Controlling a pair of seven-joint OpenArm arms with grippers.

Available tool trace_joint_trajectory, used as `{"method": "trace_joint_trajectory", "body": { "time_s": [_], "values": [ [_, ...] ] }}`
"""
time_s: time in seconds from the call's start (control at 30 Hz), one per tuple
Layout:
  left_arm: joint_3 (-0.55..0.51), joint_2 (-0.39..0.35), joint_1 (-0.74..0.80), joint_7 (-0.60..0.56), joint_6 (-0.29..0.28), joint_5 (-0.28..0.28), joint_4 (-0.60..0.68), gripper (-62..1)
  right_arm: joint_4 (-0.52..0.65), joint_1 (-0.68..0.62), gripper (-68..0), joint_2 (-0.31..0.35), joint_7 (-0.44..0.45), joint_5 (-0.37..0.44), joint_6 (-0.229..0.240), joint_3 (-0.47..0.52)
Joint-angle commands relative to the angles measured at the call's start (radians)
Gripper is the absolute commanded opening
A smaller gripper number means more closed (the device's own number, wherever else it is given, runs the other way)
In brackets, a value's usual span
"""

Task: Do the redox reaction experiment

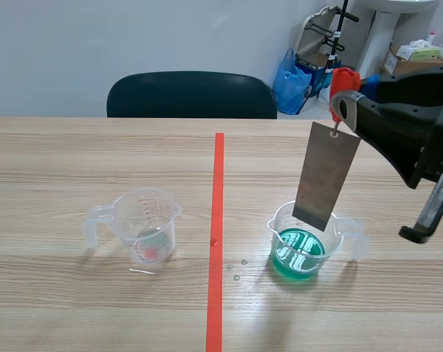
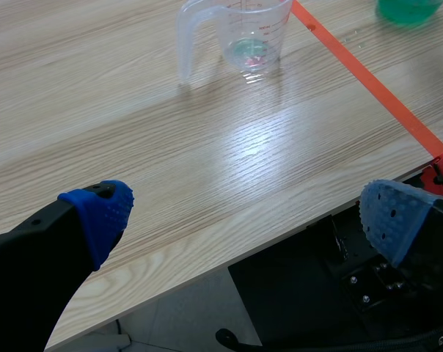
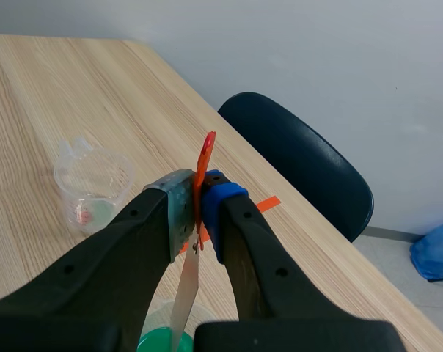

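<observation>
A grey metal plate (image 1: 326, 176) hangs from a red tab (image 1: 343, 79), and my right gripper (image 1: 342, 97) is shut on that tab. The plate's lower edge sits at the rim of a clear beaker of green liquid (image 1: 301, 248); whether it touches the liquid I cannot tell. In the right wrist view the tab (image 3: 205, 155) is pinched in the right gripper (image 3: 198, 202), with the plate (image 3: 185, 293) dropping toward the green beaker (image 3: 157, 342). A second, nearly empty beaker (image 1: 144, 224) stands left of the tape. My left gripper (image 2: 247, 216) is open over the table's near edge, well short of that beaker (image 2: 247, 37).
An orange-red tape line (image 1: 217, 235) divides the table. A few droplets (image 1: 236, 268) lie beside the green beaker. A dark chair (image 1: 192, 95) stands behind the far edge, with a blue bag (image 1: 291, 77) and boxes beyond.
</observation>
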Motion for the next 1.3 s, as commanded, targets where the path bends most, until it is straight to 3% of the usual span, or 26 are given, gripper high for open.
{"method": "trace_joint_trajectory", "body": {
  "time_s": [0.0, 0.67, 0.8, 0.97, 1.1, 1.2, 1.27],
  "values": [
    [-0.001, 0.003, 0.001, -0.018, -0.001, -0.009, 0.019, 1.4, 0.018, 0.006, -65.6, 0.013, 0.015, 0.011, -0.003, 0.004],
    [-0.001, 0.001, 0.001, -0.018, 0.000, -0.009, 0.019, 1.4, 0.018, 0.006, -65.6, 0.013, 0.011, 0.011, -0.003, 0.004],
    [-0.001, -0.036, 0.001, -0.026, 0.007, -0.015, 0.019, 1.4, 0.018, 0.006, -65.6, 0.013, 0.011, 0.011, -0.003, 0.004],
    [0.006, -0.118, 0.001, 0.032, -0.001, -0.017, 0.019, -23.2, 0.018, 0.006, -65.6, 0.013, 0.011, 0.011, -0.003, 0.004],
    [0.041, -0.216, -0.113, 0.116, -0.034, -0.026, 0.019, -40.7, 0.018, 0.006, -65.6, 0.013, 0.011, 0.011, -0.003, 0.004],
    [0.091, -0.290, -0.233, 0.206, -0.086, -0.126, 0.019, -57.2, 0.018, 0.006, -65.6, 0.013, 0.011, 0.011, -0.003, 0.004],
    [0.141, -0.334, -0.326, 0.259, -0.100, -0.181, 0.019, -58.7, 0.018, 0.006, -65.6, 0.013, 0.011, 0.010, -0.003, 0.004]
  ]
}}
